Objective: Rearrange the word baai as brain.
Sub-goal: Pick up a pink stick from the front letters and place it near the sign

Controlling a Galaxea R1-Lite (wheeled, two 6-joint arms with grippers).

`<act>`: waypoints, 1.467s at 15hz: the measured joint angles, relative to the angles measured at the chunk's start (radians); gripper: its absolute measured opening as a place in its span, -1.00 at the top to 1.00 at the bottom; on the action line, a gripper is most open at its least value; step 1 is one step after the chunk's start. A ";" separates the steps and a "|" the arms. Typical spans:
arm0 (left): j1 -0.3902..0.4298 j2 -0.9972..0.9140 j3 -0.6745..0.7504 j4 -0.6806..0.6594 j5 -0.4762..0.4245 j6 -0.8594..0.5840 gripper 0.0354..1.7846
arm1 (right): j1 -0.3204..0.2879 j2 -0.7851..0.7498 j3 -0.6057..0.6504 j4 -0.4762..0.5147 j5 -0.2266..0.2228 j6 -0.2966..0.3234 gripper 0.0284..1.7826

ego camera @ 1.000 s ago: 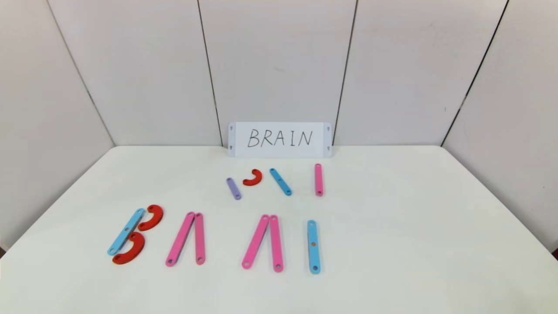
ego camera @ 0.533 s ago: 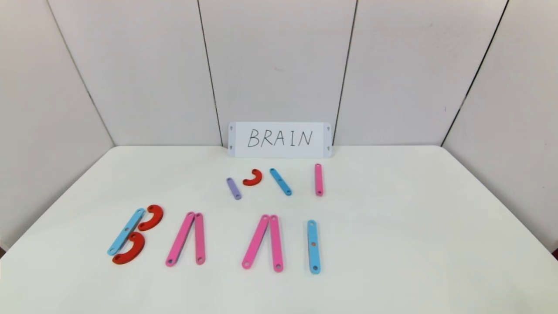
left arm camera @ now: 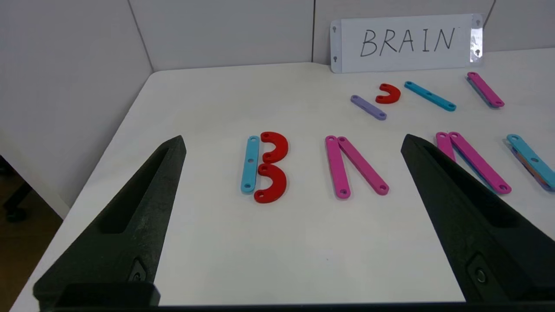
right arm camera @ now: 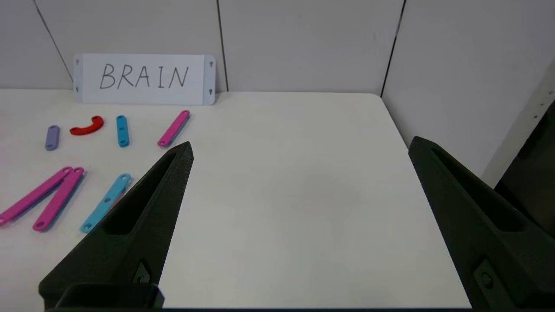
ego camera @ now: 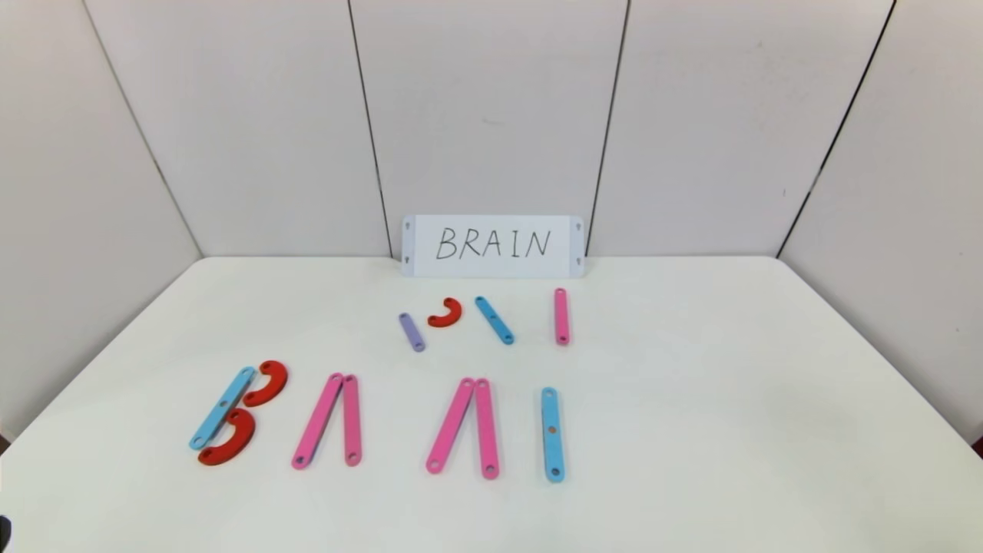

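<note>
Baai letters (ego camera: 345, 418) lie in a row on the table's (ego camera: 729, 422) near left half, strips running mostly near-to-far; spare pieces (ego camera: 491, 320) sit behind, below the card (ego camera: 492, 246); we judge the left gripper (left arm camera: 292, 143) nearer, facing the B (left arm camera: 264, 167), jaws wide, empty; right gripper (right arm camera: 299, 147) likewise spread, over bare table.

In the right wrist view, the second pink A (right arm camera: 41, 199) is cut off by the picture's edge, and the blue I (right arm camera: 106, 202) is partly covered by a finger (right arm camera: 130, 229) of the right gripper (right arm camera: 299, 147). In the left wrist view, that blue strip is clipped at the frame edge. Little of either arm is shown in the head view.
</note>
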State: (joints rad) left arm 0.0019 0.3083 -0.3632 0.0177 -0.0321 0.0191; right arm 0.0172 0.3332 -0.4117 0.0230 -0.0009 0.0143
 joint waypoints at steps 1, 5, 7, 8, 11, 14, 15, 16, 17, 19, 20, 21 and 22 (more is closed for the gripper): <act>0.000 0.058 -0.040 0.001 -0.002 0.001 -0.95 | 0.001 0.070 -0.058 0.000 0.001 0.000 -0.95; -0.002 0.348 -0.208 0.003 -0.028 0.005 -0.95 | 0.005 0.359 -0.260 0.005 0.045 0.000 -0.95; -0.002 0.512 -0.303 0.029 -0.040 0.008 -0.95 | 0.006 0.492 -0.336 0.030 0.076 0.000 -0.95; -0.002 0.580 -0.344 0.055 -0.045 0.011 -0.95 | 0.008 0.552 -0.377 0.054 0.095 0.001 -0.95; -0.004 0.784 -0.473 0.179 -0.065 0.047 -0.95 | 0.013 0.718 -0.489 0.161 0.175 0.002 -0.95; -0.033 0.940 -0.577 0.340 -0.070 0.090 -0.95 | 0.027 0.857 -0.550 0.204 0.223 0.001 -0.95; -0.045 0.980 -0.602 0.384 -0.071 0.100 -0.95 | 0.037 0.895 -0.557 0.204 0.226 -0.001 -0.95; -0.059 1.018 -0.624 0.419 -0.072 0.104 -0.95 | 0.049 0.931 -0.560 0.201 0.227 -0.001 -0.95; -0.079 1.057 -0.643 0.444 -0.072 0.105 -0.95 | 0.061 0.962 -0.563 0.194 0.228 -0.001 -0.95; -0.121 1.123 -0.659 0.450 -0.069 0.103 -0.95 | 0.091 1.019 -0.569 0.185 0.226 -0.001 -0.95; -0.137 1.153 -0.662 0.450 -0.067 0.099 -0.95 | 0.107 1.044 -0.573 0.183 0.224 0.000 -0.95; -0.151 1.184 -0.662 0.449 -0.065 0.094 -0.95 | 0.119 1.067 -0.575 0.182 0.224 0.000 -0.95; -0.159 1.211 -0.662 0.447 -0.064 0.089 -0.95 | 0.132 1.089 -0.575 0.182 0.224 0.000 -0.95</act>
State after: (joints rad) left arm -0.1572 1.5191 -1.0251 0.4647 -0.0966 0.1085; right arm 0.1491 1.4221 -0.9870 0.2049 0.2228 0.0147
